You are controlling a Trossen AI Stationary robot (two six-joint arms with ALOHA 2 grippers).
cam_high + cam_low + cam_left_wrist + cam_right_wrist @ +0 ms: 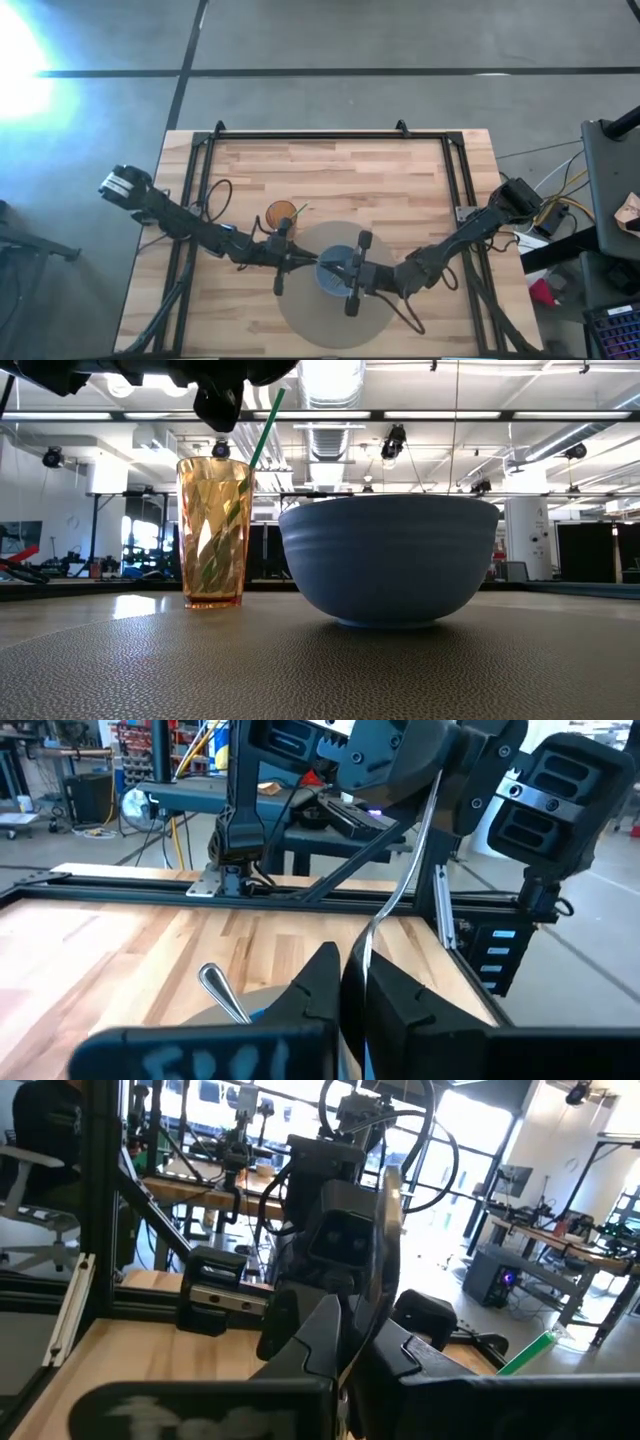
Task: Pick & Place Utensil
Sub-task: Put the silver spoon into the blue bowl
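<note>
Both grippers meet above a blue bowl on a round grey mat. My left gripper is shut on a thin metal utensil, which rises toward the right gripper's body. My right gripper is shut on a broad metal utensil. Whether both hold one utensil, I cannot tell. A second metal handle leans out of the bowl. An orange cup with a green straw stands beside the bowl. My left gripper pinches the thin metal utensil at its lower part between the two fingers. The utensil is lifted clear and curves away past the fingertips toward the right arm. My right gripper pinches its utensil at the lower end between the two fingers. The broad metal part stands up beyond the fingertips, clear of the table.
The black frame rails run along the table's far, left and right sides. The cup stands close to the left gripper, on the bowl's far-left side. Bare wood lies toward the far edge.
</note>
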